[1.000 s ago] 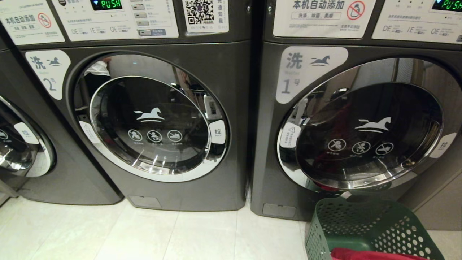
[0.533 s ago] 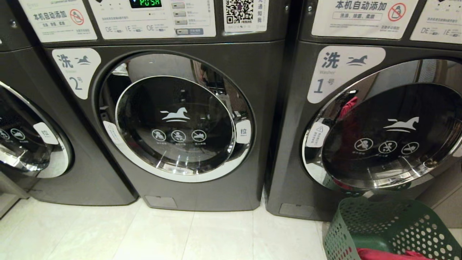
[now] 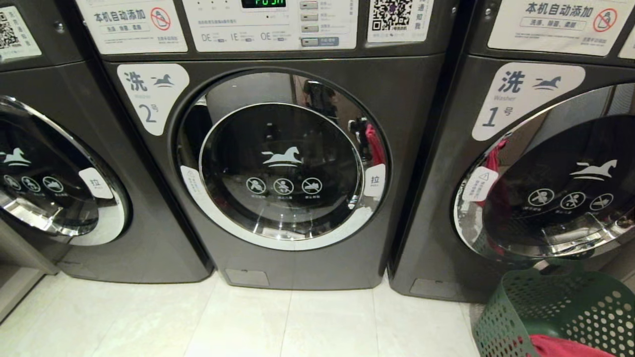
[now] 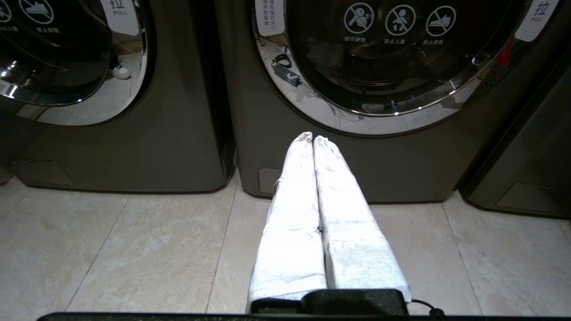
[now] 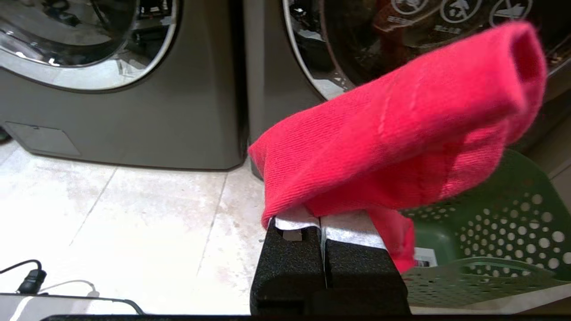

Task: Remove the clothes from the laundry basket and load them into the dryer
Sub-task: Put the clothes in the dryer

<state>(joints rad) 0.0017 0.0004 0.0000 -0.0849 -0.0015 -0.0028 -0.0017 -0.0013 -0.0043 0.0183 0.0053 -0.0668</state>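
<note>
Dark grey front-loading machines stand in a row; number 2 (image 3: 278,168) faces me with its round glass door closed, number 1 (image 3: 545,188) is to its right. The green perforated laundry basket (image 3: 560,307) stands on the floor before number 1, with red clothes (image 3: 560,345) at its rim. Neither arm shows in the head view. My right gripper (image 5: 323,211) is shut on a red garment (image 5: 401,120) that drapes over its fingers and hides the tips, beside the basket (image 5: 504,223). My left gripper (image 4: 312,138) is shut and empty, low over the floor before number 2.
A third machine (image 3: 54,178) stands at the left. The floor is of pale tiles (image 3: 248,322). A black cable (image 5: 31,278) lies on the floor to the garment's left in the right wrist view.
The whole head picture has slid to the right, so the camera has moved left along the machines. The basket now sits nearer the right edge. Both arms moved level.
</note>
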